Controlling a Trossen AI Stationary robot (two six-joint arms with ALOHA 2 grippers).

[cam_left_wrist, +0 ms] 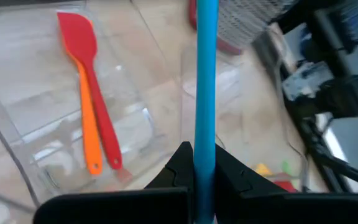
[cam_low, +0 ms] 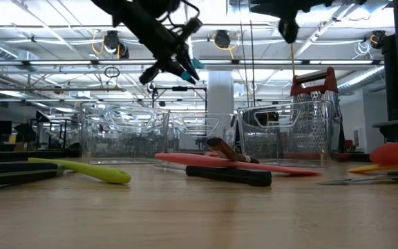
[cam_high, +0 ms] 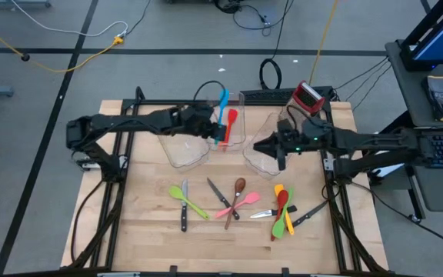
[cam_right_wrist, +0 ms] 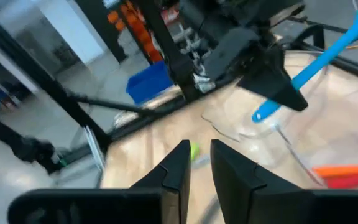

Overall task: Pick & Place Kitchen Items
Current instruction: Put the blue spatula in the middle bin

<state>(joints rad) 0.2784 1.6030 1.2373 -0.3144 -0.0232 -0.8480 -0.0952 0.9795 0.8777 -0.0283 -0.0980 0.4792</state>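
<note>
1. Blue spatula (cam_high: 223,104) hangs above the clear bins (cam_high: 187,146) at 12 o'clock on the counter (cam_high: 152,231), pinched by the left fingers (cam_left_wrist: 229,171).
2. Red and orange spatulas (cam_left_wrist: 89,93) lie inside a bin.
3. Right fingers (cam_right_wrist: 229,168) hover at 1 o'clock, nearly together, empty.
4. Other utensils (cam_high: 233,201) lie scattered at 6 o'clock.

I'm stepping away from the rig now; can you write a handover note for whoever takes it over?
Left gripper: shut on the blue spatula, held above the middle bin.
Right gripper: empty, fingers narrowly apart, raised over the right bin.
Done: red spatula and orange utensil lie in the middle bin.
Left: drop the blue spatula; then the green spoons, knives, brown spoon, pink utensil and the red, orange and green pile remaining on the table.
</note>
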